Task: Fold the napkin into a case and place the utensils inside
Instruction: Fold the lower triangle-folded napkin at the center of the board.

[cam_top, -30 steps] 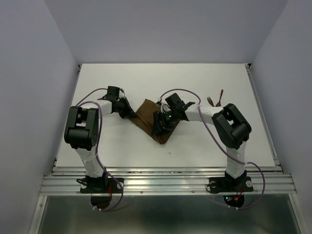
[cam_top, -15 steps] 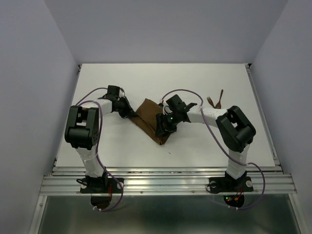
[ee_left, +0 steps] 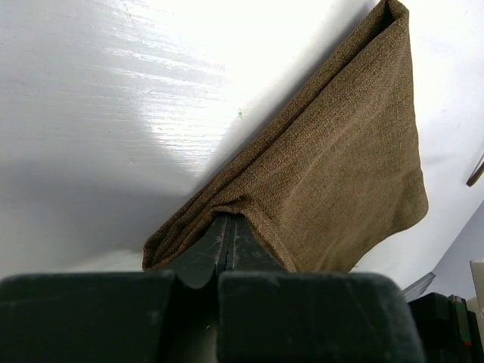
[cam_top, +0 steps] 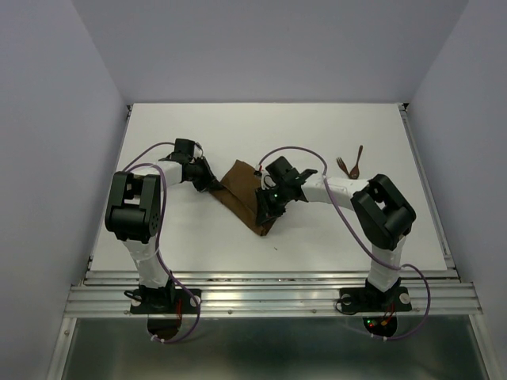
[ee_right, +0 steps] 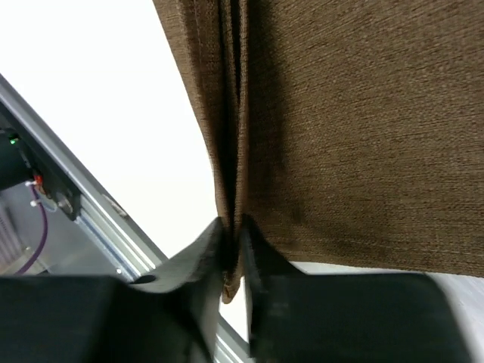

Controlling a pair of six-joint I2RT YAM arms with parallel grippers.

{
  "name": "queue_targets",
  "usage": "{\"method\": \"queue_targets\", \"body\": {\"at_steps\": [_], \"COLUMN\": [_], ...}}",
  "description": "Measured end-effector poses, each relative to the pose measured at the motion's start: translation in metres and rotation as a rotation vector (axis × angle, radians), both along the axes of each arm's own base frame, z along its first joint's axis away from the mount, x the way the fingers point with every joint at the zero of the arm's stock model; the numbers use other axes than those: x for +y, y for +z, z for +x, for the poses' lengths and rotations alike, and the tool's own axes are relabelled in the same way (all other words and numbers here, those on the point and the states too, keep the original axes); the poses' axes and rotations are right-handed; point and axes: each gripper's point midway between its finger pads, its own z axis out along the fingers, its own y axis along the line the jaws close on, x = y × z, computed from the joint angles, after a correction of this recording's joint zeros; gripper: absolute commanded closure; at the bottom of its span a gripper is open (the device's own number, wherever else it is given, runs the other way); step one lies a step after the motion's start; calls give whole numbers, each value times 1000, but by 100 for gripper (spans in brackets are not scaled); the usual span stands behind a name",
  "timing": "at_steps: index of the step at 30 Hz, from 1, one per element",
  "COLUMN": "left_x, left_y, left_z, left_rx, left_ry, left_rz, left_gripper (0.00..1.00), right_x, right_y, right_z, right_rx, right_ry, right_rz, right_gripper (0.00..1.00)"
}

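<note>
The dark brown napkin (cam_top: 240,192) lies folded on the white table between my two arms, as a layered shape with a pointed near corner. At its left corner, my left gripper (cam_top: 212,184) is shut with the cloth (ee_left: 340,159) tented over the fingertips (ee_left: 227,221). At the near right edge, my right gripper (cam_top: 265,210) pinches the napkin's layered edge (ee_right: 363,128) between its fingers (ee_right: 232,227). The utensils, a small fork (cam_top: 342,165) and a spoon (cam_top: 358,156), lie side by side at the back right, apart from both grippers.
The table's metal front rail (cam_top: 269,279) runs just behind the arm bases and shows in the right wrist view (ee_right: 91,219). Walls enclose the table on the left, back and right.
My right gripper has closed from wide open onto the napkin's near right edge and shifted slightly left. The left arm has not moved.
</note>
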Motion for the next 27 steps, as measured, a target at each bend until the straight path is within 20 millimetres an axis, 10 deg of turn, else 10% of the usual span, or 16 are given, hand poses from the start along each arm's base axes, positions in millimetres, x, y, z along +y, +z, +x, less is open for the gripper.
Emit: {"method": "queue_targets", "body": {"at_steps": [3, 14, 27], "left_x": [0, 3, 6], "left_y": [0, 4, 47], "left_z": [0, 4, 14], "left_rx": [0, -10, -108], "left_ry": [0, -7, -22], "left_rz": [1, 21, 50], "left_gripper": [100, 100, 71], "right_x": [-1, 2, 13], "right_y": [0, 10, 28], "right_z": [2, 15, 24], "right_rx": [-8, -63, -98], "right_ry": [-8, -11, 14], "right_rz": [-11, -18, 27], "right_gripper": [99, 99, 99]}}
